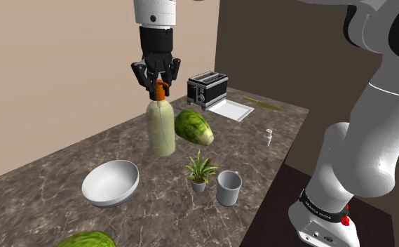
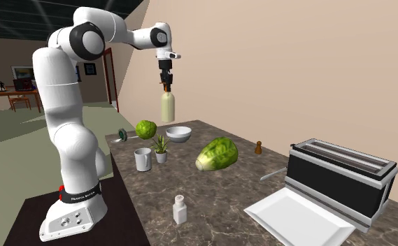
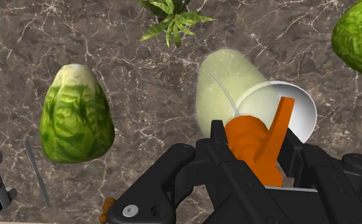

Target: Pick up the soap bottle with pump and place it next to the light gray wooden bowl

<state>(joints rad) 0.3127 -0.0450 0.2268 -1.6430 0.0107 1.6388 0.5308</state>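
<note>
Gripper [image 1: 158, 78] clamped on pump [image 1: 160, 89], bottle [image 1: 161, 128] hangs upright, bowl [image 1: 111, 183] below toward shoulder view's lower left

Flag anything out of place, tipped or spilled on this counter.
Nothing stands out. The soap bottle hangs upright above the counter, clasped at its orange pump by the gripper. The bowl, cup and potted plant stand upright, and nothing is spilled.
</note>
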